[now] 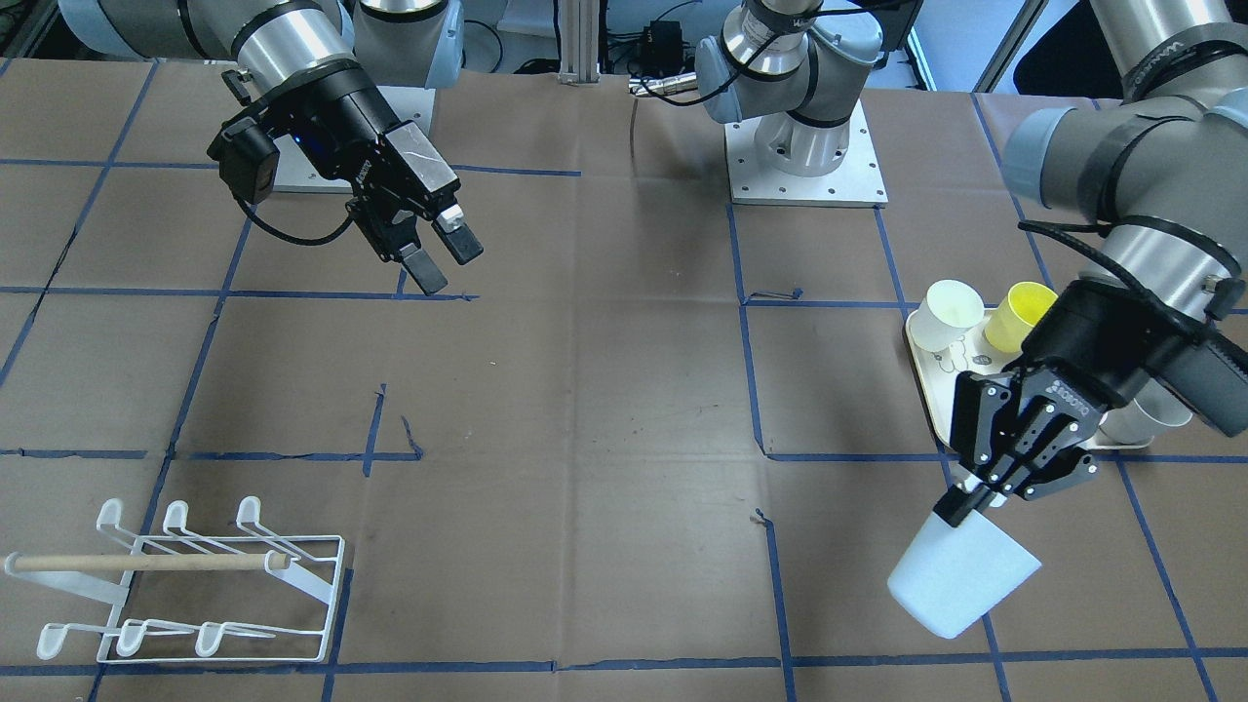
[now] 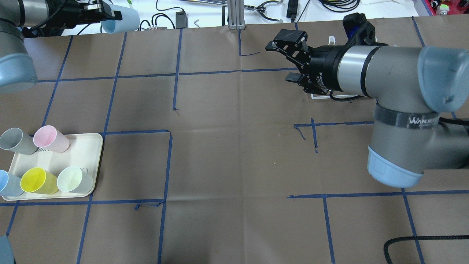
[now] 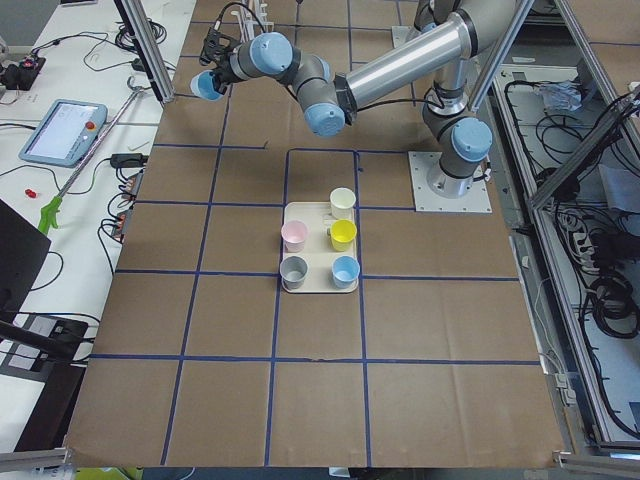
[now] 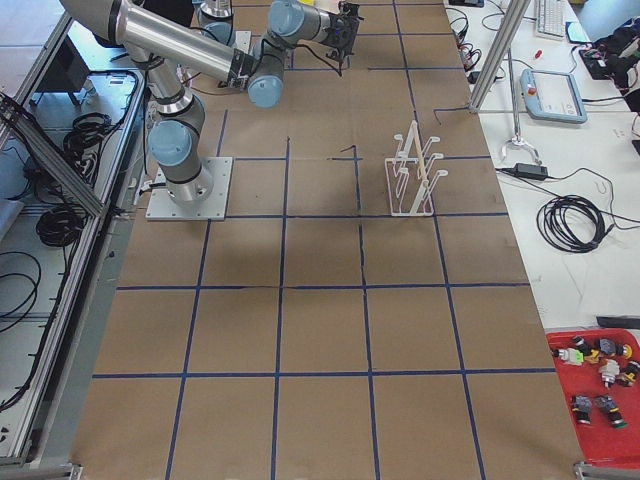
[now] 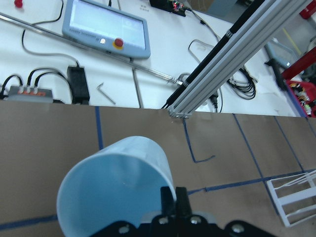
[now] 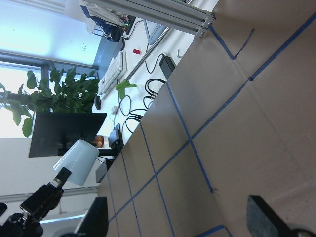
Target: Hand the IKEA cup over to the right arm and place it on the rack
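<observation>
One step looks done so far: the left claw point(image 1: 960, 507) is pinched on the rim of the pale blue cup point(image 1: 960, 575) and holds it up off the table point(image 1: 604, 390), far left, away from the tray point(image 1: 916, 363). The right claw point(image 1: 444, 258) hangs open and empty, well apart from it. Handover and hanging it on the rack point(image 1: 185, 585), far right, are both left to do, I'd say.

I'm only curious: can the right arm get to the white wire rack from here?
Probably yes: the right gripper is open and empty, and nothing stands between it and the rack.
</observation>
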Controlling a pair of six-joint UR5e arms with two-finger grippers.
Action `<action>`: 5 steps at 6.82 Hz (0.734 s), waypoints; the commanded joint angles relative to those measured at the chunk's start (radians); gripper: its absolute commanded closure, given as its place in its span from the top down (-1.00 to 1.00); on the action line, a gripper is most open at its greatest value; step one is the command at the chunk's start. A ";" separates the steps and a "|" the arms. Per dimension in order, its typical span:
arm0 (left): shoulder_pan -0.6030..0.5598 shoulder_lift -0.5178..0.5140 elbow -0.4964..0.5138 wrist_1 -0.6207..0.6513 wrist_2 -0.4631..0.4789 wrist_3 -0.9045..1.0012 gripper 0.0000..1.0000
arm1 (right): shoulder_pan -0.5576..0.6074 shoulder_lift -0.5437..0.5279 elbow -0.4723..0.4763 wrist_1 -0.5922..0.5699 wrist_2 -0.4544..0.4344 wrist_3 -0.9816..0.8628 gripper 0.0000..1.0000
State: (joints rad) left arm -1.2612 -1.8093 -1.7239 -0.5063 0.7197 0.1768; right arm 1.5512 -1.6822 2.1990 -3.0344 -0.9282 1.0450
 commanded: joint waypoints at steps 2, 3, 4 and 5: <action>-0.043 0.028 -0.159 0.290 -0.242 0.001 -1.00 | 0.003 0.010 0.099 -0.344 0.002 0.509 1.00; -0.056 0.015 -0.249 0.442 -0.255 0.001 -1.00 | 0.004 0.027 0.099 -0.389 0.005 0.564 1.00; -0.069 0.022 -0.305 0.534 -0.266 0.000 -1.00 | 0.003 0.057 0.096 -0.389 0.028 0.560 1.00; -0.102 0.012 -0.316 0.601 -0.284 0.000 -1.00 | 0.006 0.076 0.094 -0.391 0.025 0.564 1.00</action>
State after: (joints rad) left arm -1.3337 -1.7912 -2.0070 0.0039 0.4563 0.1766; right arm 1.5551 -1.6303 2.2944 -3.4168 -0.9079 1.5956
